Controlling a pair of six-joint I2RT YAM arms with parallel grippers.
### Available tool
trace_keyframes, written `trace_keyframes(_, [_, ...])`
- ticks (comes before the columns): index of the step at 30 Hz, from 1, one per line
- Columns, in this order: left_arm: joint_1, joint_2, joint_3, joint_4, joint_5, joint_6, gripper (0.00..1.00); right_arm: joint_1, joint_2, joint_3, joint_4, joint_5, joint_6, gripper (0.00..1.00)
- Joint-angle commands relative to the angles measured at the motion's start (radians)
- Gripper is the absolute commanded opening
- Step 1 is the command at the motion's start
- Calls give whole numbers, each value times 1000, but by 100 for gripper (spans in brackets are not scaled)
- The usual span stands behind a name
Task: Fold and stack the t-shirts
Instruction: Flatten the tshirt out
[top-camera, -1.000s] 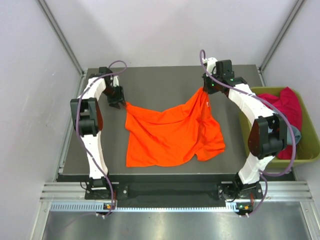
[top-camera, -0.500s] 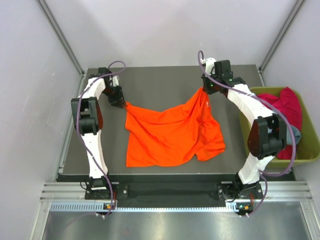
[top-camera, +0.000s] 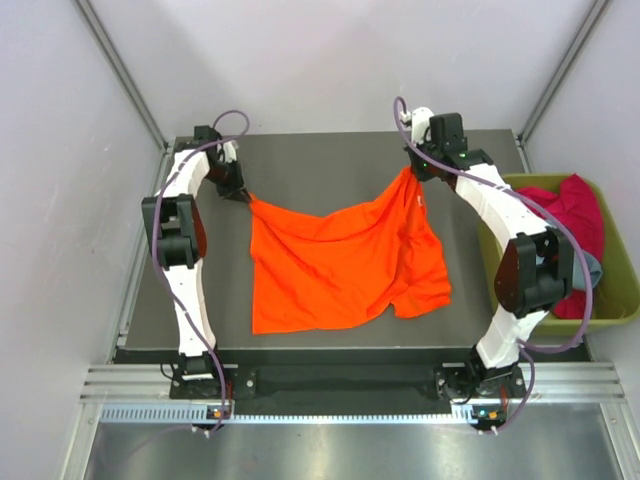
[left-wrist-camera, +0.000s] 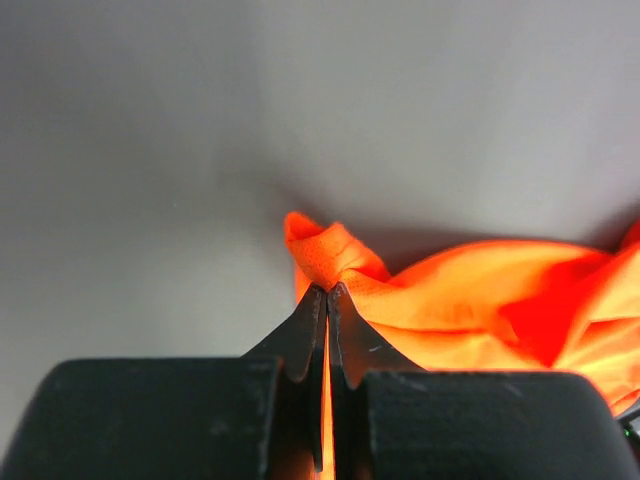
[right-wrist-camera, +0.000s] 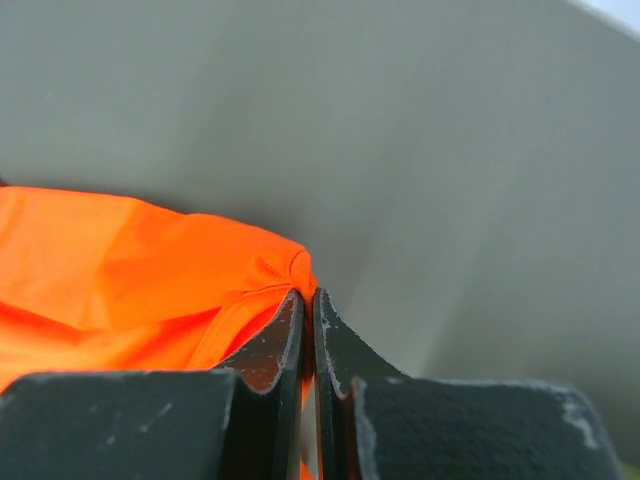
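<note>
With left and right jaws each clamped tight on an upper corner of the orange shirt (top-camera: 340, 265), spread mid-frame on the table (top-camera: 320, 165), pull both apart evenly to flatten it

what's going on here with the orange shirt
The robot holds the orange t-shirt by its far edge. The left pincer is shut on one corner and the right pincer on the other. The rest lies rumpled on the table, not yet folded. A magenta shirt sits in the green bin at the right.
</note>
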Motion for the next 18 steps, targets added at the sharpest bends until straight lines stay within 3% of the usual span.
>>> trace_keyframes(1, [9, -91, 98, 30, 37, 11, 0, 8, -9, 106, 38, 73, -71, 0])
trace_keyframes(5, [14, -165, 135, 81, 61, -14, 0, 7, -33, 166, 23, 180, -149, 0])
trace_keyframes(8, [22, -231, 106, 112, 92, -27, 0, 30, -77, 195, -97, 174, -252, 0])
trace_keyframes(11, [22, -278, 75, 61, 124, -8, 0, 62, -120, 179, -280, 81, -312, 0])
trace_keyframes(14, [22, -298, 41, -10, 173, 9, 0, 94, -206, 20, -328, -109, -301, 0])
trace_keyframes(18, [22, -307, -12, -63, 235, -11, 0, 156, -190, -125, -422, -236, -278, 0])
